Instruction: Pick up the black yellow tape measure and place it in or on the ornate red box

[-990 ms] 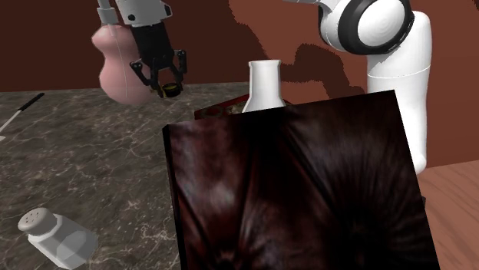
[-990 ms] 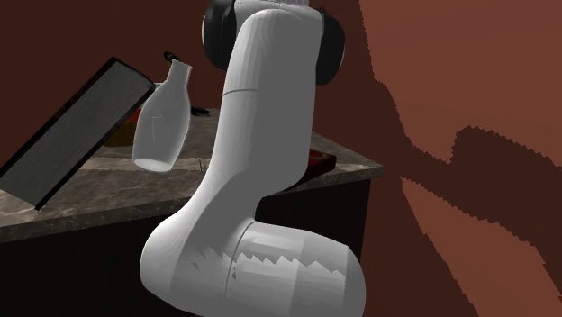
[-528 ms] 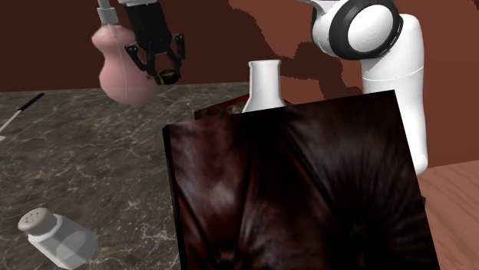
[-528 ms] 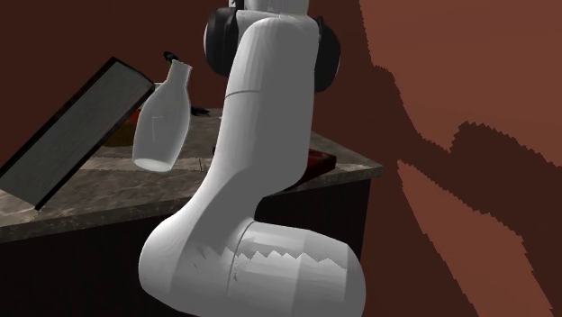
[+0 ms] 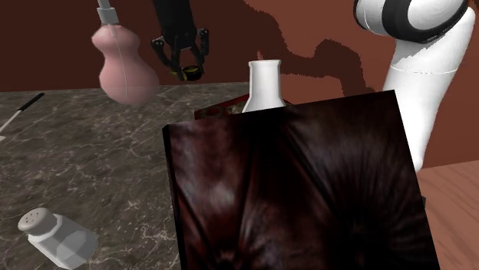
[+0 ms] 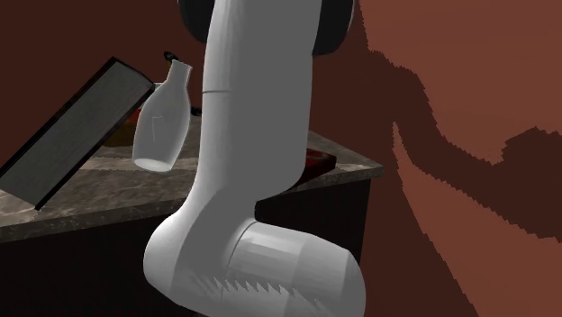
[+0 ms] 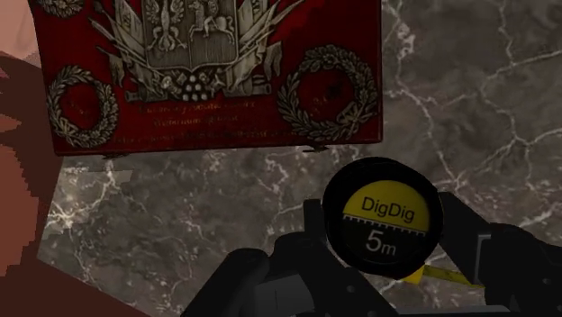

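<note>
The arm [image 5: 421, 100] is built of smooth, rounded white links: thick tubes that swell into bulbous housings at each bend. Dark, near-black rings [image 5: 405, 14] band the joints between the white shells. In the second exterior view the lowest housing [image 6: 288, 275] carries a jagged, saw-toothed seam across its pale surface. The gripper [image 5: 189, 67] is all black, a slim body with angular linkages and two blocky fingers [image 7: 470, 239].
</note>
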{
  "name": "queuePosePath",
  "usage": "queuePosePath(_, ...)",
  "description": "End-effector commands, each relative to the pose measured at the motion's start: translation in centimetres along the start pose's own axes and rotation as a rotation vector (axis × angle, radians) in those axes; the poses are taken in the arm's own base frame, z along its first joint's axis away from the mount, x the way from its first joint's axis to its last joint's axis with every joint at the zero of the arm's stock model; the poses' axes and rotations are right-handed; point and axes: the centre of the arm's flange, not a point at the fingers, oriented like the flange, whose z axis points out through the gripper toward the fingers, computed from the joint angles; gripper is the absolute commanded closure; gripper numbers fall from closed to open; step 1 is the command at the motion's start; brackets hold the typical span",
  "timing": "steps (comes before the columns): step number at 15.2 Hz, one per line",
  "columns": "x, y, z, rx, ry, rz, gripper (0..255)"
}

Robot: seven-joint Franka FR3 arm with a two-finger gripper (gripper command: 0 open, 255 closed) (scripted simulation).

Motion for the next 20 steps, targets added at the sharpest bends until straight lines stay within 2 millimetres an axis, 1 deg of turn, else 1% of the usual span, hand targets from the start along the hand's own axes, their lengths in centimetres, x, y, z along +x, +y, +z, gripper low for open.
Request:
queuePosePath(1,-1.8,2.1,0.6,0.000,-0.001,0.001,255)
queuePosePath(12,-11.2,12.9,3.1,0.000,-0.001,0.001,255)
queuePosePath(13,-11.7,13.4,3.2,0.000,-0.001,0.001,255)
queuePosePath(20,-11.1,13.1,6.8,0.000,-0.001,0.001,255)
